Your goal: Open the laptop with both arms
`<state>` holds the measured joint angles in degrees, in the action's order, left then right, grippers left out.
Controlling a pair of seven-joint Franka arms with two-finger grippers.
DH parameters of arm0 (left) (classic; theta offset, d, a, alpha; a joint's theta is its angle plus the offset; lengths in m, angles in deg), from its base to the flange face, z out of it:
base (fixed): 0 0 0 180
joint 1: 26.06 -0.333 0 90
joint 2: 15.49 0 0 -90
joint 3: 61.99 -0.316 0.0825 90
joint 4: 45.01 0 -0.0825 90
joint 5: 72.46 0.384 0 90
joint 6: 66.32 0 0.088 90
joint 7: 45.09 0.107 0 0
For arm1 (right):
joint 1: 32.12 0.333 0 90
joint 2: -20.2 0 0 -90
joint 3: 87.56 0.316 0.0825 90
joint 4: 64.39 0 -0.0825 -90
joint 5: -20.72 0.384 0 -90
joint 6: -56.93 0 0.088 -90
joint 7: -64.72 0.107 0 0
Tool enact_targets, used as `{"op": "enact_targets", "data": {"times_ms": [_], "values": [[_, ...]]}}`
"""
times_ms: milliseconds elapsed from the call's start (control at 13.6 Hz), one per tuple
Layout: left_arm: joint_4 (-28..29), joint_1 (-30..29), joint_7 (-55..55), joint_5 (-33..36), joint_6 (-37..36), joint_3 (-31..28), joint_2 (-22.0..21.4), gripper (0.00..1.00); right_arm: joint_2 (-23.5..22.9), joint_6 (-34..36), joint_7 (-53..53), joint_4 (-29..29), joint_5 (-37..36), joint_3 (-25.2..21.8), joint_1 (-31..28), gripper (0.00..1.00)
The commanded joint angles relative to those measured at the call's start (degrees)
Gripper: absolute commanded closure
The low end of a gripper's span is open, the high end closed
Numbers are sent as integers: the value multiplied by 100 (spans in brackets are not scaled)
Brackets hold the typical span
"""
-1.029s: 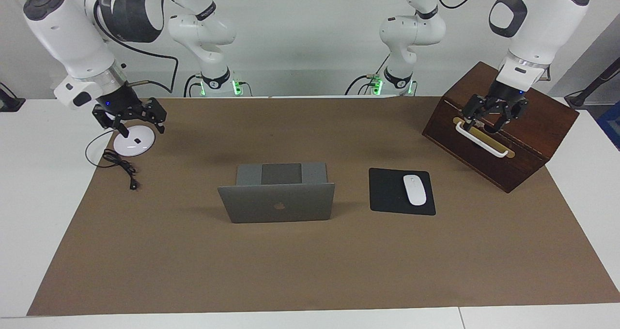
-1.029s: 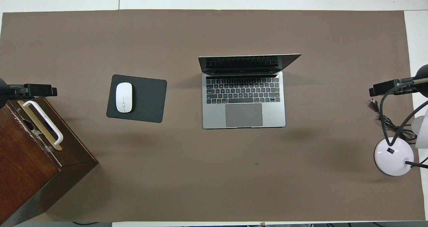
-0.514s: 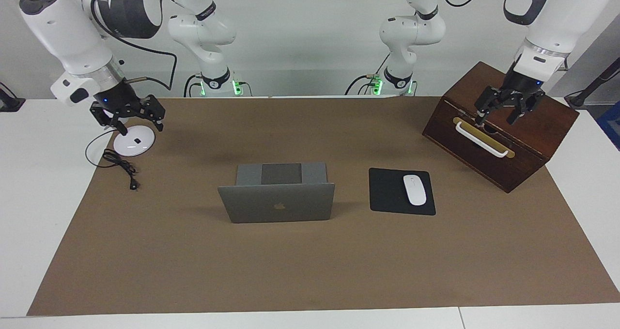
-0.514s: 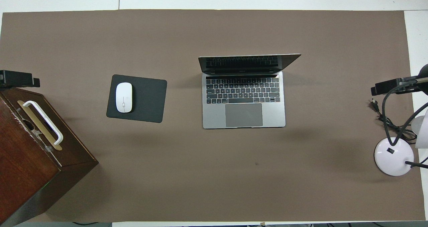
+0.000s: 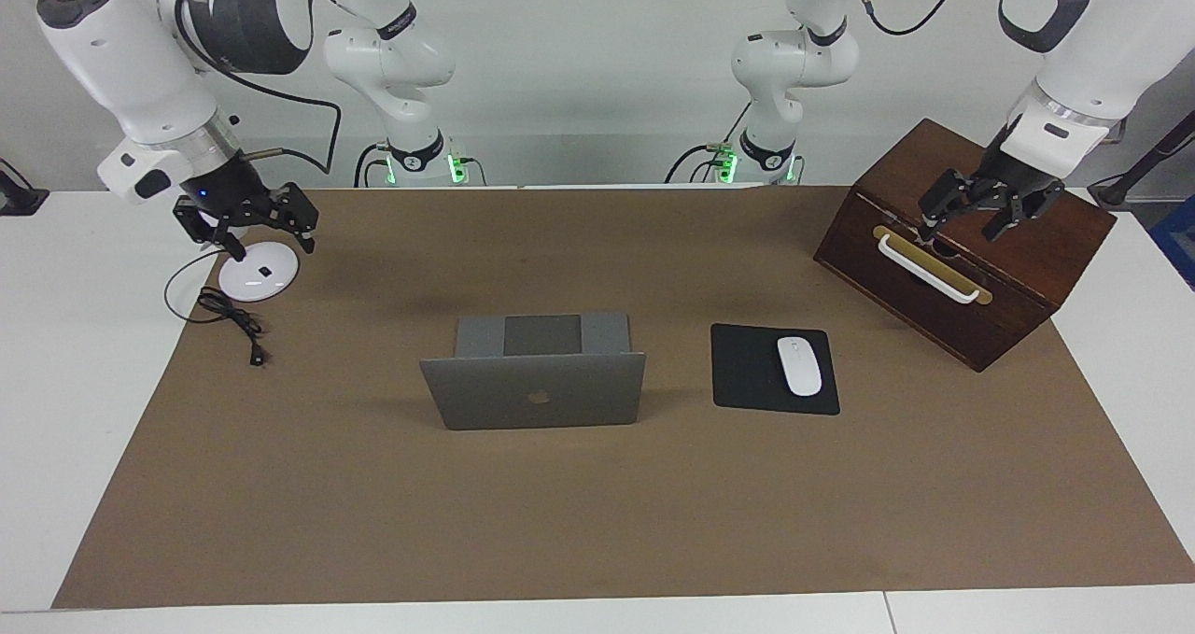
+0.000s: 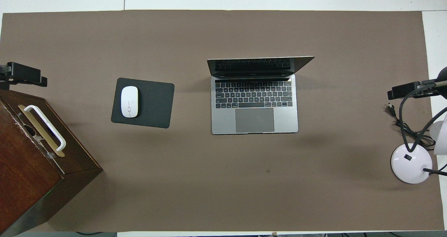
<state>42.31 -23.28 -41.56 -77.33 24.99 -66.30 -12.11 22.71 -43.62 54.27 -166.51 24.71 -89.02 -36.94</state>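
Observation:
The silver-grey laptop (image 5: 537, 391) (image 6: 255, 104) stands open at the middle of the brown mat. Its lid is upright, and its keyboard and trackpad face the robots. Neither gripper is near it or touches it. My left gripper (image 5: 966, 223) (image 6: 24, 77) hangs open above the top of the wooden box (image 5: 980, 317), just over its white handle (image 5: 934, 274), holding nothing. My right gripper (image 5: 269, 240) (image 6: 407, 90) hangs open over the white round lamp base (image 5: 252, 281) at the right arm's end of the table, also holding nothing.
A black mouse pad (image 5: 747, 373) (image 6: 153, 104) with a white mouse (image 5: 799, 365) lies beside the laptop, toward the left arm's end. The wooden box (image 6: 28, 174) fills that end's corner. A black cable (image 5: 233, 317) lies beside the lamp base (image 6: 410, 162).
My left gripper has risen off the box handle and drifted toward the left arm's end of the table. The right gripper lifted slightly, then held. The laptop has not moved.

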Motion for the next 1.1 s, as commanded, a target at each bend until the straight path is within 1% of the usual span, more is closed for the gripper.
{"op": "enact_targets", "data": {"times_ms": [0,147,441,661,808,1029], "values": [[-75,65,33,153,-393,-17,14,0,-22,203,96,131,-118,23,8,0],[-48,65,-10,162,-605,-17,-13,0,-22,203,104,122,-118,32,8,0],[92,65,-213,179,-509,-9,-92,0,-22,247,104,131,-118,32,8,0],[311,117,-204,214,-360,-9,-171,0,-22,483,104,280,-127,32,51,0],[330,144,-125,590,-316,0,-197,0,-22,545,104,333,-127,23,105,0],[330,126,51,627,-210,0,-197,0,-22,572,104,360,-135,23,105,0]]}}
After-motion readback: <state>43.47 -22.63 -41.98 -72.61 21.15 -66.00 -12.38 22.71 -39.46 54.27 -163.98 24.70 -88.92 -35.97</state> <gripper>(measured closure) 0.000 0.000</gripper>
